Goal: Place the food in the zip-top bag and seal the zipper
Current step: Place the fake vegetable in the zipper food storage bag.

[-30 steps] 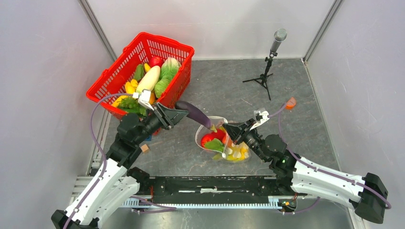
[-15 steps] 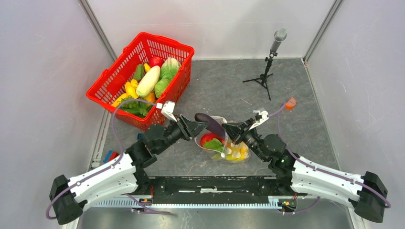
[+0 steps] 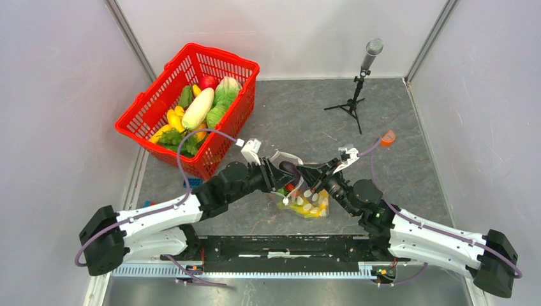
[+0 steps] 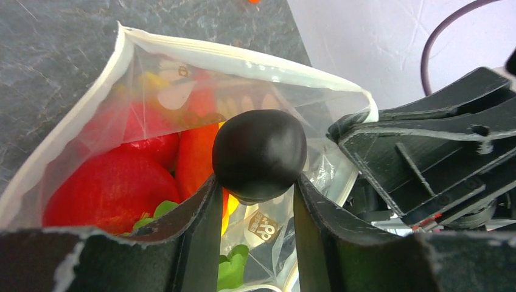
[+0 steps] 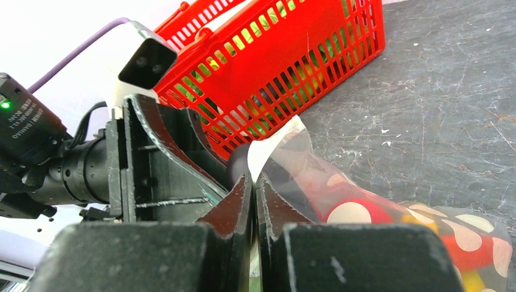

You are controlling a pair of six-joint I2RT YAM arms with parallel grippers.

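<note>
The zip-top bag [image 3: 307, 203] lies mid-table, clear with white dots, its mouth held up and open. Inside I see food: a red tomato [image 4: 109, 191], an orange piece and green leaves. My left gripper [image 4: 254, 188] is shut on a dark purple eggplant [image 4: 258, 155], whose stem end pokes into the bag's mouth [image 3: 290, 171]. The whitish zipper [image 4: 201, 52] runs along the far lip of the mouth. My right gripper [image 5: 254, 182] is shut on the right side of the bag's lip, right beside the left fingers [image 5: 164, 152].
A red basket [image 3: 220, 58] with more toy vegetables stands at the back left, close behind the left arm. A microphone on a small tripod [image 3: 358, 86] stands at the back right. A small orange object [image 3: 388, 136] lies right of the bag.
The left arm has swung right from in front of the basket, carrying the eggplant to the bag's mouth. The right gripper has kept its hold on the bag's lip.
</note>
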